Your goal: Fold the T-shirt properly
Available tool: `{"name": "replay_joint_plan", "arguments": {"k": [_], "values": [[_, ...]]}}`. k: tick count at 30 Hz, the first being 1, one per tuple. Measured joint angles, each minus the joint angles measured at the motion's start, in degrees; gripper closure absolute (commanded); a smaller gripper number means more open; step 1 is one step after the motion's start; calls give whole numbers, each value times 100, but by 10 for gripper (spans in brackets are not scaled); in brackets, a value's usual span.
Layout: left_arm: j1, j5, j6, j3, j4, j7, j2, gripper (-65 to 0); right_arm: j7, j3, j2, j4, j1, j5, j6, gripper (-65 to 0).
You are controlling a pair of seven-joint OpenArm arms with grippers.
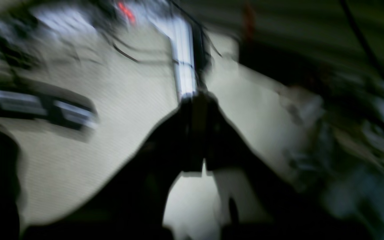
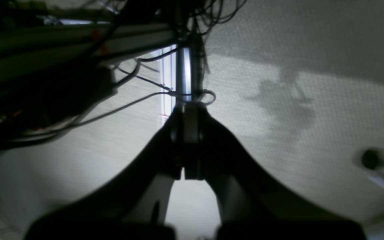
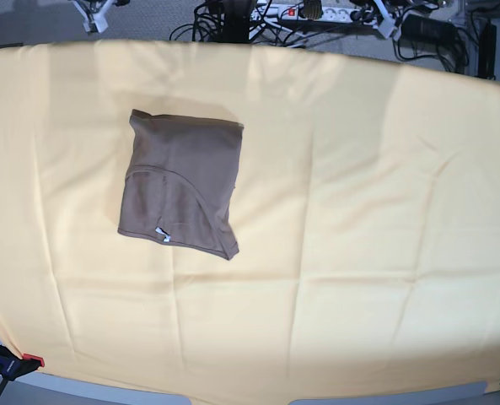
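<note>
The taupe-brown T-shirt [image 3: 180, 183] lies folded into a compact, roughly square bundle left of centre on the yellow cloth [image 3: 359, 211], a small white tag [image 3: 162, 235] at its near edge. Neither arm shows in the base view. In the left wrist view, which is blurred, my left gripper [image 1: 200, 100] is shut and holds nothing, pointing mostly down, with the pale floor in view. The right gripper [image 2: 188, 110] is likewise shut with nothing in it, aimed down at the pale floor and cables. The T-shirt appears in neither wrist view.
Cables and a power strip [image 3: 317, 13] lie along the floor beyond the table's far edge. A clamp with a red tip [image 3: 18, 363] sits at the near left corner. Dark cables [image 2: 138, 83] hang in front of the right wrist camera.
</note>
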Motion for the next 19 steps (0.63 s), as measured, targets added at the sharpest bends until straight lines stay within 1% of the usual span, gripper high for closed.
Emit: {"name": "replay_joint_plan", "arguments": {"k": [1, 2, 4, 5, 6, 7, 8, 9, 10, 11, 12, 13, 15, 16, 19], "values": [[-153, 358, 17, -2, -173, -304, 79, 0, 17, -195, -37, -184, 144, -83, -350, 0], [-299, 597, 101, -2, -365, -525, 212, 0, 20, -391, -85, -343, 262, -164, -603, 0], [-614, 691, 466, 42, -754, -699, 533, 0, 11, -804, -221, -564, 468, -221, -857, 0], [-734, 691, 636, 138, -938, -688, 706, 0, 17, -1003, -306, -623, 542, -284, -881, 0], [-835, 686, 918, 282, -1110, -739, 870, 0, 44, -1209, -411, -651, 597, -457, -964, 0], [-903, 752, 1259, 457, -1255, -868, 1025, 0, 195, -1401, -529, -658, 636, -688, -1097, 0], [-942, 977, 1620, 669, -1368, -1110, 1169, 0, 457, -1606, -632, -658, 643, -1008, -1185, 0], [-955, 1316, 1954, 914, -1447, -1362, 1270, 0, 678, -1808, -699, -654, 638, -1274, -1344, 0], [-955, 1572, 2234, 1191, -1508, -1596, 1331, 0, 706, -2020, -745, -654, 634, -1425, -1556, 0], [-949, 1606, 2470, 1478, -1547, -1759, 1375, 0, 699, -2208, -761, -654, 610, -1460, -1718, 0], [-938, 1482, 2629, 1768, -1589, -1921, 1394, 0, 721, -2371, -754, -656, 575, -1447, -1810, 0], [-938, 1261, 2721, 2044, -1639, -2063, 1410, 0, 691, -2503, -737, -678, 560, -1464, -1818, 0], [-938, 1049, 3060, 2476, -1696, -2164, 1475, 0, 658, -2699, -702, -702, 540, -1480, -1906, 0], [-938, 1036, 3115, 2621, -1696, -2194, 1488, 0, 654, -2778, -697, -702, 542, -1484, -1945, 0], [-938, 1040, 3056, 2747, -1694, -2197, 1513, 0, 671, -2828, -776, -697, 577, -1467, -2011, 0]]}}
